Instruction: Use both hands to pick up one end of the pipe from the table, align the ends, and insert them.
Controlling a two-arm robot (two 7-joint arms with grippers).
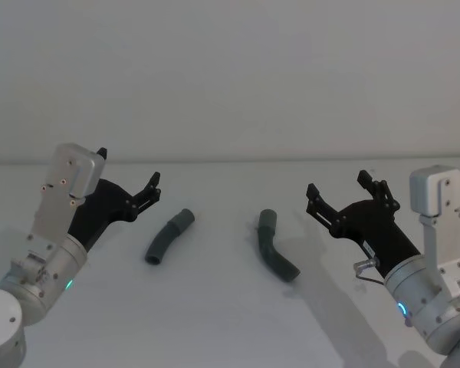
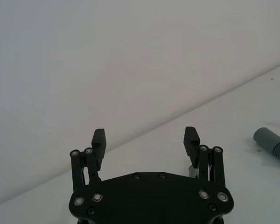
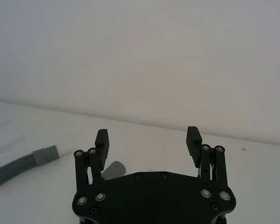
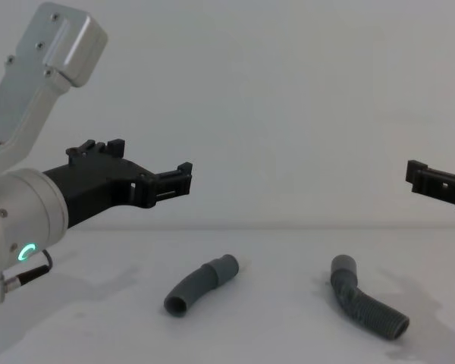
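Left end effector (image 1: 128,169), right (image 1: 339,184): aloft, agape

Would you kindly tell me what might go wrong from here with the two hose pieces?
The left hose piece and right hose piece lie loose on the table; the open left gripper or right gripper might nudge them aside. Their cuffs are not in line, so mating may miss.

The desk (image 1: 215,322) is plain matte white. The left hose piece (image 1: 169,235) and right hose piece (image 1: 276,247) are dark grey and ribbed, with smooth paler grey cuffs. The left pincer (image 1: 129,169) and right pincer (image 1: 339,184) are black, their wrist blocks (image 1: 65,180) silver-grey.
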